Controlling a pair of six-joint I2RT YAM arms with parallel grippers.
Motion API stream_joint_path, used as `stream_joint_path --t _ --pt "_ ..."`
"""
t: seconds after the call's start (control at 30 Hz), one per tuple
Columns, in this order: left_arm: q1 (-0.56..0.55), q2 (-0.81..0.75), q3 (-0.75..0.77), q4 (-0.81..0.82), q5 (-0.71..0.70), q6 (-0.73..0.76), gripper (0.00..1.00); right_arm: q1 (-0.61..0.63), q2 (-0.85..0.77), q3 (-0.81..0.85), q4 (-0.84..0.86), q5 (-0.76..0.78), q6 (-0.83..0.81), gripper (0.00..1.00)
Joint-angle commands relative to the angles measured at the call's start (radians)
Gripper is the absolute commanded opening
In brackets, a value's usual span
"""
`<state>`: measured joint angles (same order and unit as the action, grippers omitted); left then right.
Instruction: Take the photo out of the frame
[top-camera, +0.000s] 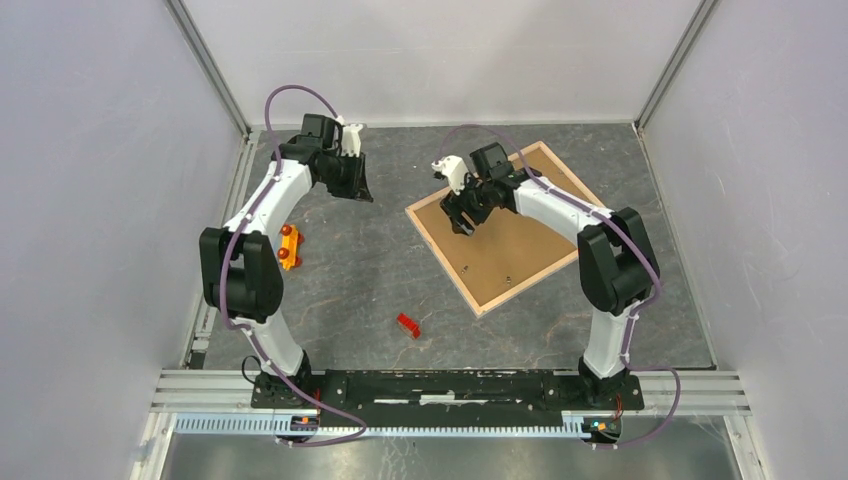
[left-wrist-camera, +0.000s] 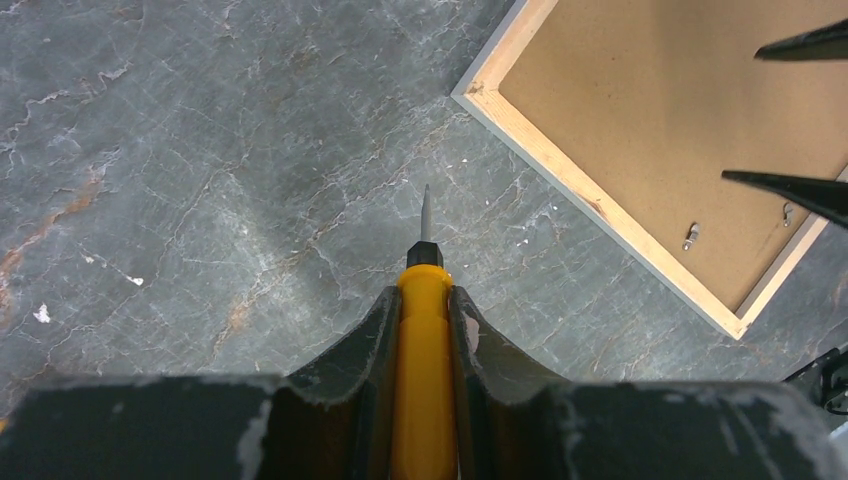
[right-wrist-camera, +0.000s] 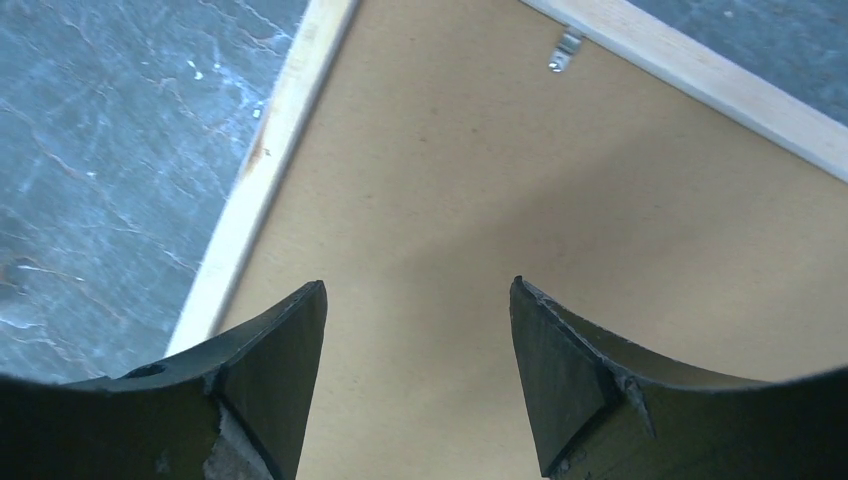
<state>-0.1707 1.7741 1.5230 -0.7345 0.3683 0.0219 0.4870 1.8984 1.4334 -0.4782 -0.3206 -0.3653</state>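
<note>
The frame (top-camera: 443, 263) lies face down on the grey table, its pale wood edges (left-wrist-camera: 590, 195) (right-wrist-camera: 255, 190) turned up. A plain brown backing board (top-camera: 515, 255) (right-wrist-camera: 480, 180) fills it and hides the photo. My right gripper (top-camera: 462, 222) (right-wrist-camera: 418, 290) hovers open over the board near the frame's left corner, nothing between its fingers; its fingertips (left-wrist-camera: 800, 45) show in the left wrist view. My left gripper (top-camera: 352, 185) (left-wrist-camera: 424, 292) stays left of the frame, above bare table, shut on a yellow-handled screwdriver (left-wrist-camera: 424, 380) whose metal tip points forward.
Small metal clips (left-wrist-camera: 691, 236) (right-wrist-camera: 565, 50) sit at the board's rim. An orange piece with red knobs (top-camera: 289, 246) lies by the left arm. A small red piece (top-camera: 408, 325) lies near the table's front. Grey walls enclose the table.
</note>
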Motion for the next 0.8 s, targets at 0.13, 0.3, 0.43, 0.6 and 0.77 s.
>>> stream_joint_path --t 0.13,0.3,0.43,0.6,0.77 --pt "0.021 -0.039 -0.020 0.038 0.025 -0.049 0.02 0.101 0.028 0.030 0.037 -0.005 0.124 0.72" --pt "0.028 -0.051 -0.045 0.050 0.032 -0.054 0.02 0.163 0.063 0.033 0.037 0.011 0.141 0.72" --pt "0.028 -0.056 -0.057 0.053 0.034 -0.056 0.02 0.202 0.095 0.045 0.027 0.050 0.123 0.71" --pt "0.032 -0.060 -0.054 0.055 0.041 -0.063 0.02 0.231 0.130 0.039 0.020 0.088 0.091 0.65" --pt "0.032 -0.061 -0.044 0.054 0.041 -0.065 0.02 0.287 0.146 0.011 -0.013 0.100 -0.021 0.53"
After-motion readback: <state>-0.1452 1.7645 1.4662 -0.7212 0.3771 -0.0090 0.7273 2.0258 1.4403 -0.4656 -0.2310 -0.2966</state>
